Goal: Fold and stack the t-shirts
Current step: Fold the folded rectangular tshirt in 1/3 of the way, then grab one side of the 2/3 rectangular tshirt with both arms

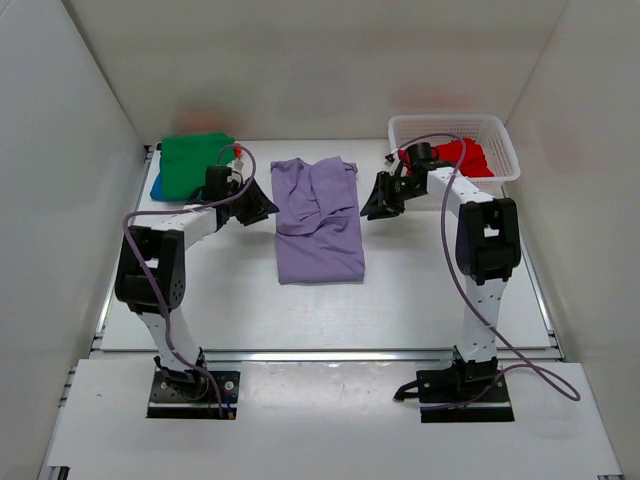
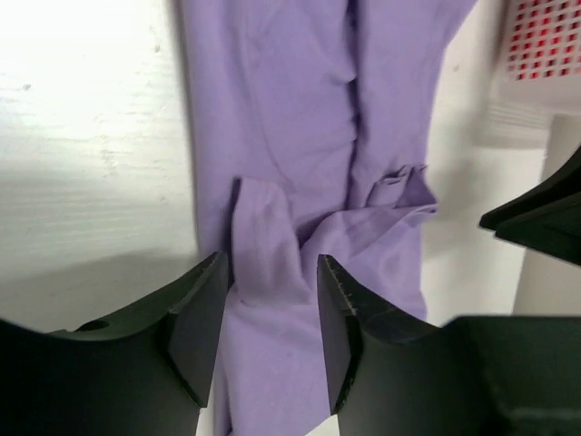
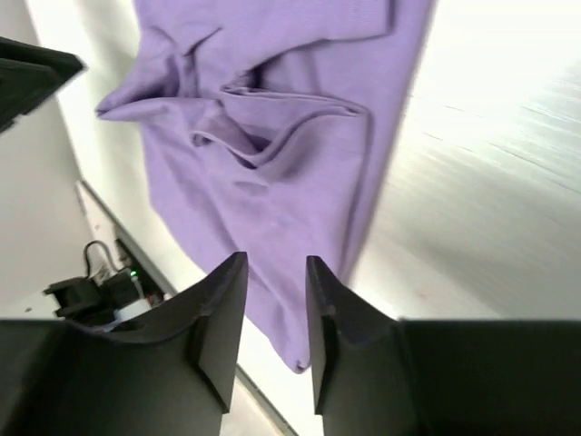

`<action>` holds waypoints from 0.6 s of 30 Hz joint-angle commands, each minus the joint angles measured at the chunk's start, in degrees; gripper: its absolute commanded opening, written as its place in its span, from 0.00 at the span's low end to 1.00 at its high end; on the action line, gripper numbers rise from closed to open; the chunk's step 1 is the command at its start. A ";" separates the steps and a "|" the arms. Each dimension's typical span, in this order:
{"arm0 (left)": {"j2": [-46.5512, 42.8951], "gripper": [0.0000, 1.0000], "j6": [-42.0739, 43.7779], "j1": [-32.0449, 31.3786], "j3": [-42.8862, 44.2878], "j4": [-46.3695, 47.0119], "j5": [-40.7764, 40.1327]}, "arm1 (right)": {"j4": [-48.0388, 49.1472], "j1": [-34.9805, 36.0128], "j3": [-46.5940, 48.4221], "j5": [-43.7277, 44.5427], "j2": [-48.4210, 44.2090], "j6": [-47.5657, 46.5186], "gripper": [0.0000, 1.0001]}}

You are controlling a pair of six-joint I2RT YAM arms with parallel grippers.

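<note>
Lying partly folded on the table (image 1: 450,290), the lavender t-shirt (image 1: 318,225) sits between the two arms. At its side edges hover the left gripper (image 1: 258,207) and the right gripper (image 1: 378,203), jaws parted and empty.

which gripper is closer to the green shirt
Left. The left gripper sits just beside the green shirt; the right gripper is beyond the lavender shirt, near the basket.

From high at the near edge we overlook the whole tabletop (image 1: 420,300), while both wrist views sit close above the same lavender t-shirt (image 2: 300,136) from opposite sides.
</note>
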 commanded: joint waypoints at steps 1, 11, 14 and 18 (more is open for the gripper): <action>-4.33 0.55 -1.18 -0.41 -1.69 6.69 1.49 | 1.67 0.13 -2.63 2.61 -6.21 -2.09 0.31; -22.68 0.59 -2.93 -8.92 -26.73 6.61 -6.83 | 18.35 4.70 -36.97 9.46 -25.18 6.49 0.42; -29.10 0.56 -8.11 -12.27 -34.29 10.29 -14.22 | 28.45 7.24 -47.36 11.83 -29.94 14.31 0.45; -30.36 0.49 -12.43 -15.35 -38.71 14.26 -19.94 | 38.49 10.76 -54.58 15.79 -32.68 21.19 0.48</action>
